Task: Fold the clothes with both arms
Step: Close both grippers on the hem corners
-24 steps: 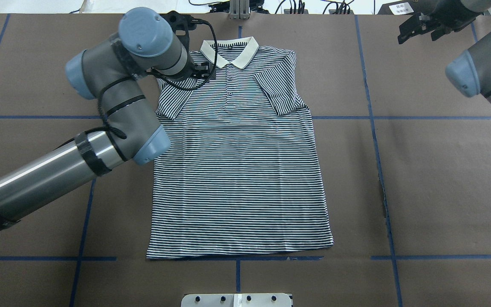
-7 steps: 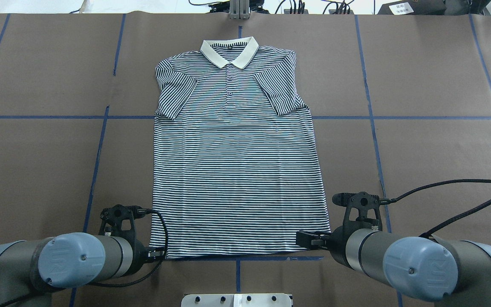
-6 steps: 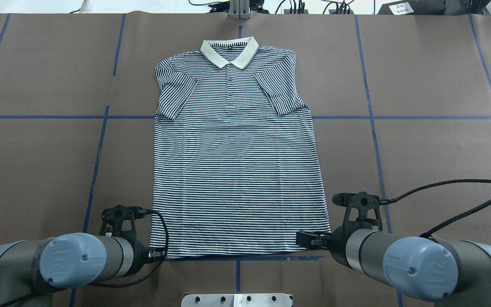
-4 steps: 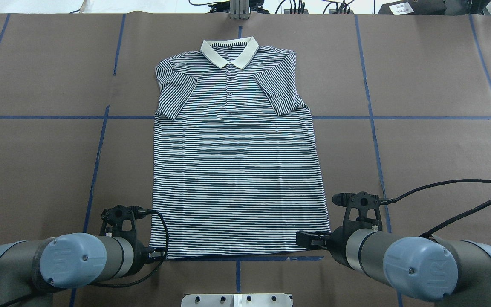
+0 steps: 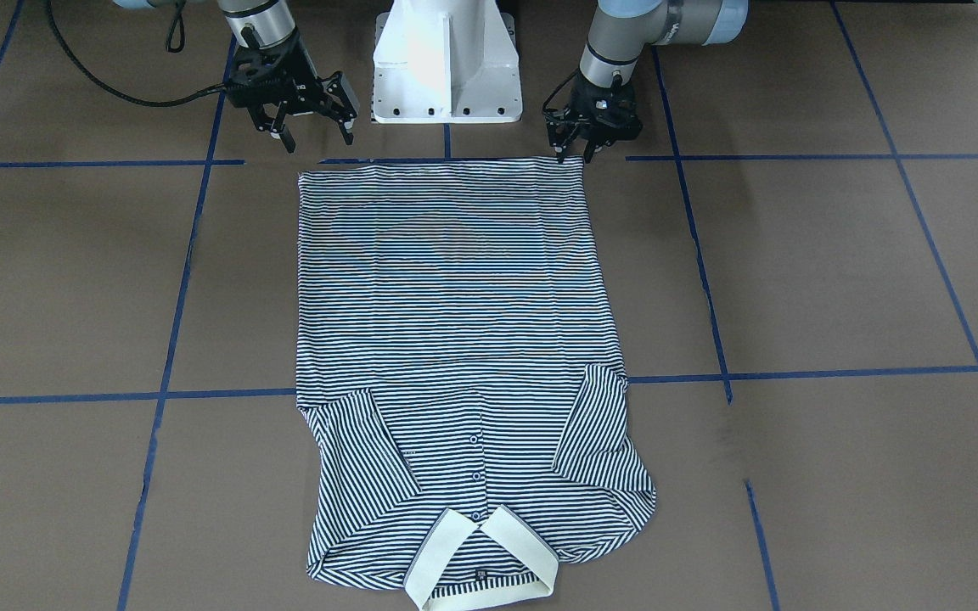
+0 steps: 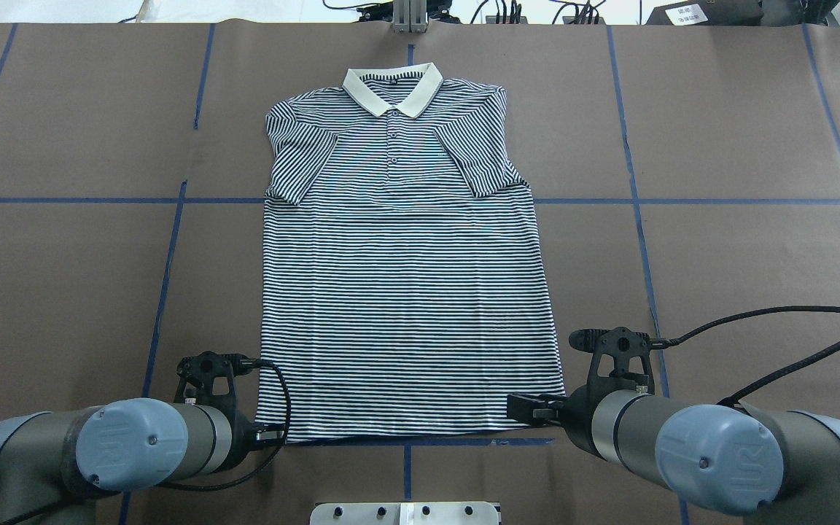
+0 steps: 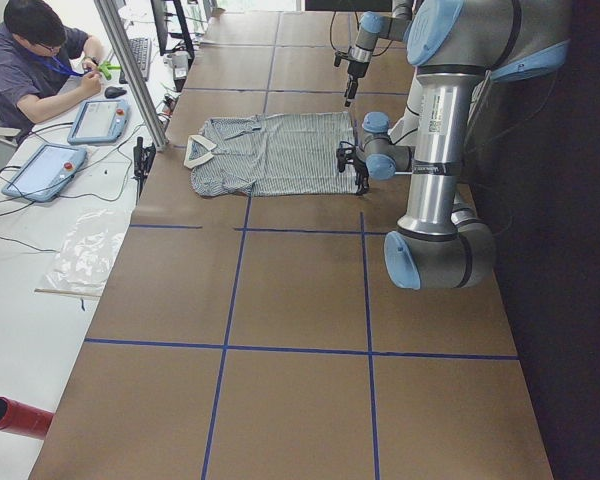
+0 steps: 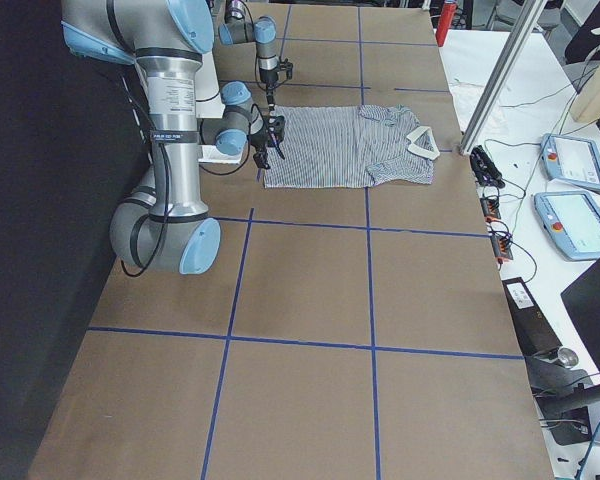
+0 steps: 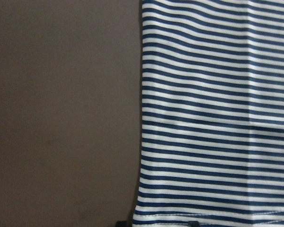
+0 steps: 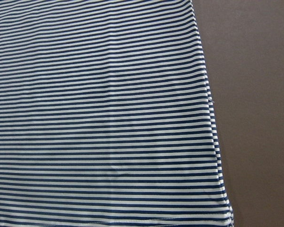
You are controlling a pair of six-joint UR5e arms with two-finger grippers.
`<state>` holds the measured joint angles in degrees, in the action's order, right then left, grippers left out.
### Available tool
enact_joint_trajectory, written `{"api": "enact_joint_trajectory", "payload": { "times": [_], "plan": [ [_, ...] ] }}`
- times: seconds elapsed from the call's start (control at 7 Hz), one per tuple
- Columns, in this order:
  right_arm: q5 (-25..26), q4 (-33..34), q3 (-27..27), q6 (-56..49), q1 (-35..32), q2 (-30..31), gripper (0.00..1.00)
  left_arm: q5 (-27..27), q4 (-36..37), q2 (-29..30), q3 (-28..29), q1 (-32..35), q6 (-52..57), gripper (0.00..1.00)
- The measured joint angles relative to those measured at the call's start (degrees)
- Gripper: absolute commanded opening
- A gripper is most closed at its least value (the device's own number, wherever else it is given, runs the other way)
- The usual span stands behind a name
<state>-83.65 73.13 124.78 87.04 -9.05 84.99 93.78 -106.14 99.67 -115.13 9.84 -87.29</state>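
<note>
Nearest the robot's white pedestal base [image 5: 446, 59], both grippers hang low at the hem [image 6: 413, 435] of a navy-and-white striped polo shirt [image 6: 405, 292]. The shirt lies flat and front up on the brown-papered table [image 6: 741, 277].

The left gripper [image 5: 576, 151] sits at the hem's left corner. Its 2 fingertips [image 9: 121, 223] show apart at the bottom edge of the wrist view, 1 over bare paper and 1 over the stripes. Whether they touch the cloth cannot be told.

The right gripper [image 5: 317, 134] is by the hem's right corner, just off the cloth's edge on the robot's side. Its 2 fingers are spread wide and hold nothing.

The shirt's body runs smooth and straight away from the robot, across a grid of blue tape lines [image 6: 639, 219]. Farther on, both short sleeves [image 6: 300, 160] are folded inward over the chest, flanking a placket of 3 small buttons [image 6: 393, 136]. The cream collar [image 6: 392, 91] lies at the shirt's far end, near the table's far edge.

Beyond that edge, the left side view shows a person [image 7: 35, 60] seated at a white desk [image 7: 20, 300] bearing 2 handheld control tablets [image 7: 40, 170].
</note>
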Motion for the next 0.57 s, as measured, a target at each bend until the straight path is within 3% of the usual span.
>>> {"api": "enact_joint_trajectory", "payload": {
  "times": [0.29, 0.57],
  "plan": [
    [0.0, 0.0, 0.0, 0.0, 0.0, 0.0, 1.00, 0.0, 0.0, 0.0, 0.1, 0.0, -0.1, 0.00],
    [0.0, 0.0, -0.1, 0.0, 0.0, 0.1, 1.00, 0.1, 0.0, 0.0, 0.1, 0.0, 0.0, 0.00]
  ]
}}
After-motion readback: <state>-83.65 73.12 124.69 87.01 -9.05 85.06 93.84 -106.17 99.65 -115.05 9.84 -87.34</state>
